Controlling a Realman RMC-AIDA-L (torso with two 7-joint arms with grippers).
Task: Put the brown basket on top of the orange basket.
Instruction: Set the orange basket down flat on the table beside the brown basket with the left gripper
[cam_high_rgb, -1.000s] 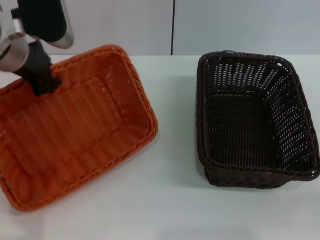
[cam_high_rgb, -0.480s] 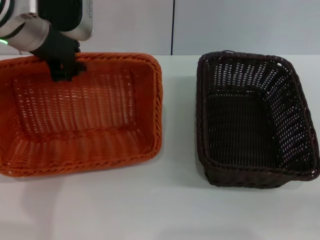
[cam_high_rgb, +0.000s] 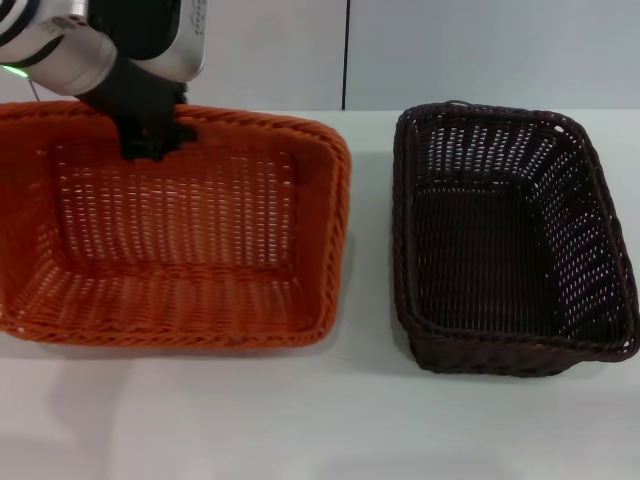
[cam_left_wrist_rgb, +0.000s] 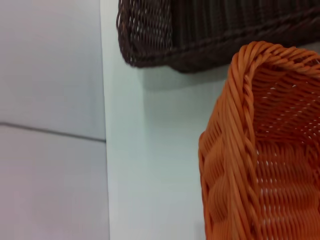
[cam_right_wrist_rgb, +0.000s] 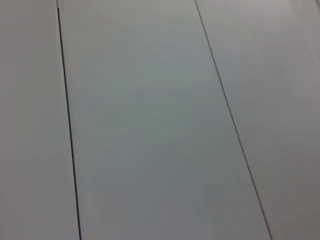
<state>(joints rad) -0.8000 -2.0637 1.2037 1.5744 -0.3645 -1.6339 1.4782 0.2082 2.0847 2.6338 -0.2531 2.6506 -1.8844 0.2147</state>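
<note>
The brown basket (cam_high_rgb: 510, 240) sits flat on the white table (cam_high_rgb: 330, 420), on the robot's right side, and nothing touches it. It looks light and stiff, made of woven strips with lots of little holes, so it will probably keep its shape when lifted. The thick braided rim looks like the best place to grab, maybe in the middle of a long side so it does not tip. The orange basket (cam_high_rgb: 175, 235) is on the left, just beside the brown one with a small gap between them. It is tipped up, with its far side raised. The left gripper (cam_high_rgb: 155, 135) is clamped on that far rim and holds the orange basket up. The right gripper is not seen in any view, so its state cannot be told.
</note>
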